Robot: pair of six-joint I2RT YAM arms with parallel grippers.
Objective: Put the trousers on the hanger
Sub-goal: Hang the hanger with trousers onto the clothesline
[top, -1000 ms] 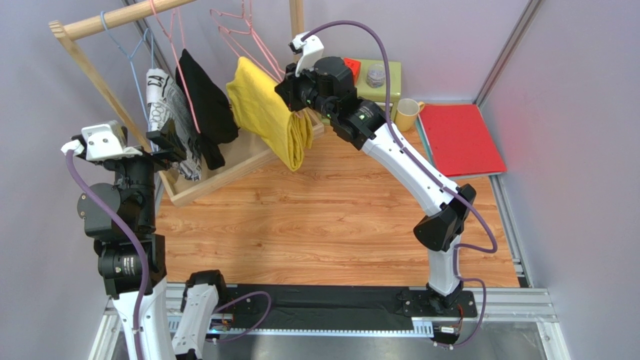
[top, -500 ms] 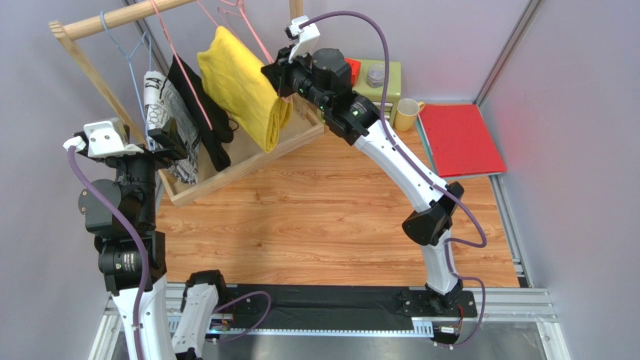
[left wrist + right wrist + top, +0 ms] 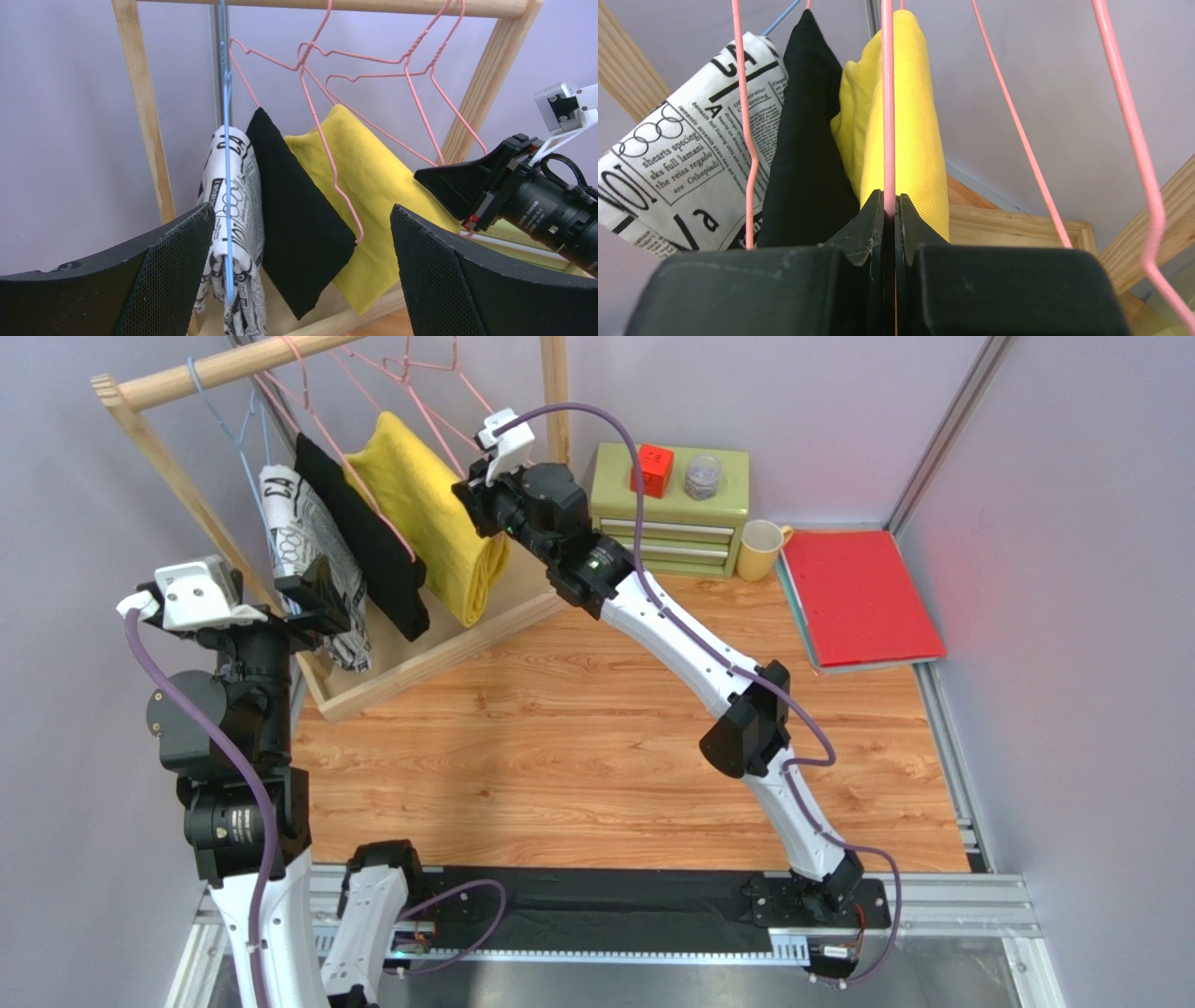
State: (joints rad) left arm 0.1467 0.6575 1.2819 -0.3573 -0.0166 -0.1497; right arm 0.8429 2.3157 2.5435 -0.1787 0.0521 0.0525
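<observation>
right wrist: right gripper (image 3: 891, 207) clamps the hanger (image 3: 887, 105), apparently carrying the trousers (image 3: 919, 129).

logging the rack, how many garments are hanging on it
3, left to right on the rack: black-and-white patterned garment on the blue hanger, black garment, yellow trousers on the pink hanger pinched by the right gripper. None seems hidden.

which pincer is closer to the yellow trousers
Right. The right pincer is shut on the hanger carrying the trousers, right beside them; the left pincer is open, in front of the rack, clear of them.
</observation>
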